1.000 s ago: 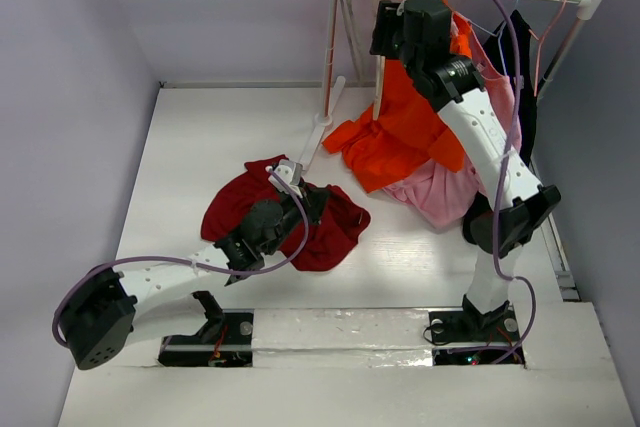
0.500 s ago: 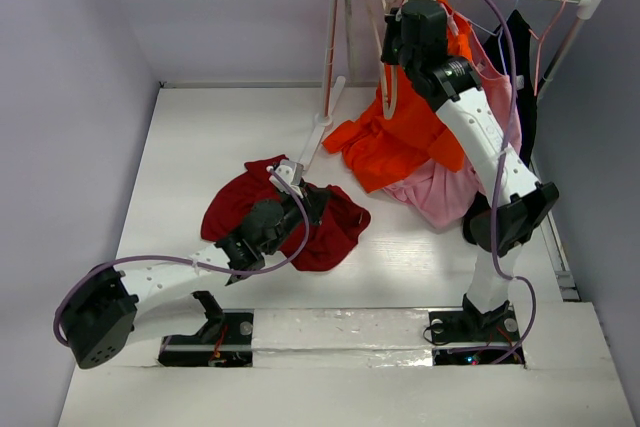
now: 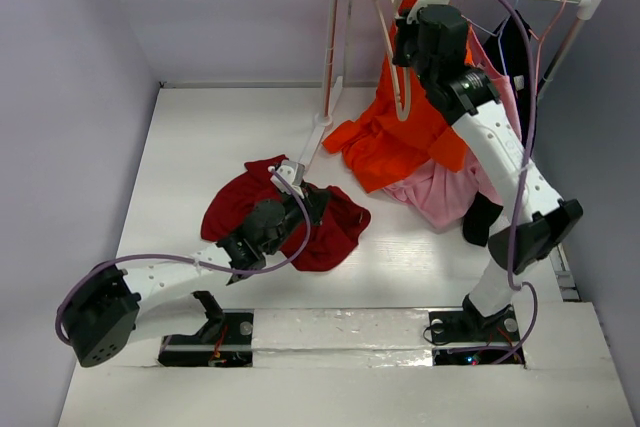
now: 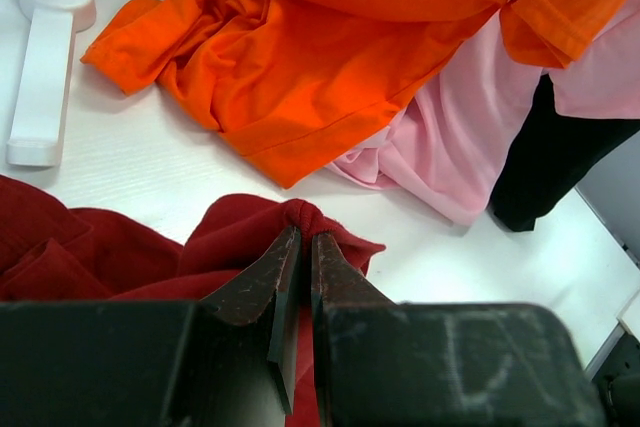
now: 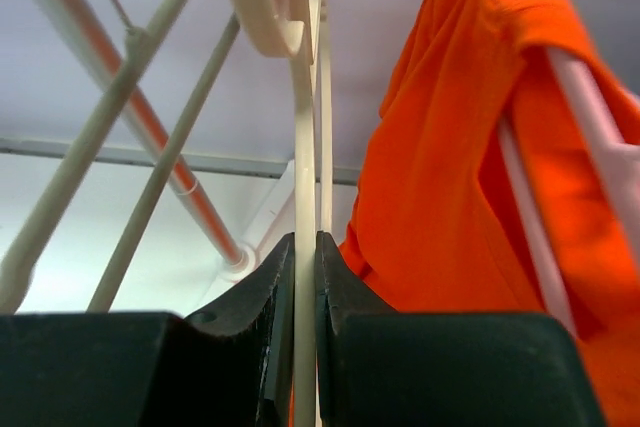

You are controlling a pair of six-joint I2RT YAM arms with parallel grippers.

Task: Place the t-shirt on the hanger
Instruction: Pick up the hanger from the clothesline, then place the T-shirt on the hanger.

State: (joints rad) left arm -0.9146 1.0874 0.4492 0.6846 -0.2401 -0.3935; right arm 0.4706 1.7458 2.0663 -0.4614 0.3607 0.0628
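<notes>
Looking from above, the left gripper (image 3: 291, 183) is raised above the crumpled t-shirt (image 3: 232, 209) on the table (image 3: 200, 137), fingertips hidden by the wrist. Left wrist: jaws pinched together on a shirt fold. Right wrist: right gripper (image 5: 305, 247) clamps the hanger (image 5: 303, 137) bar, hook cut off at top.

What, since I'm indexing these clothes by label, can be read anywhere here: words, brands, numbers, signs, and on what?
None: no view shows any readable text.
The t-shirt, orange shirt, pink garment and hanger show plain surfaces, with no tags or prints visible.
Pale scuffs on the casing of the left gripper do not form readable letters.
</notes>
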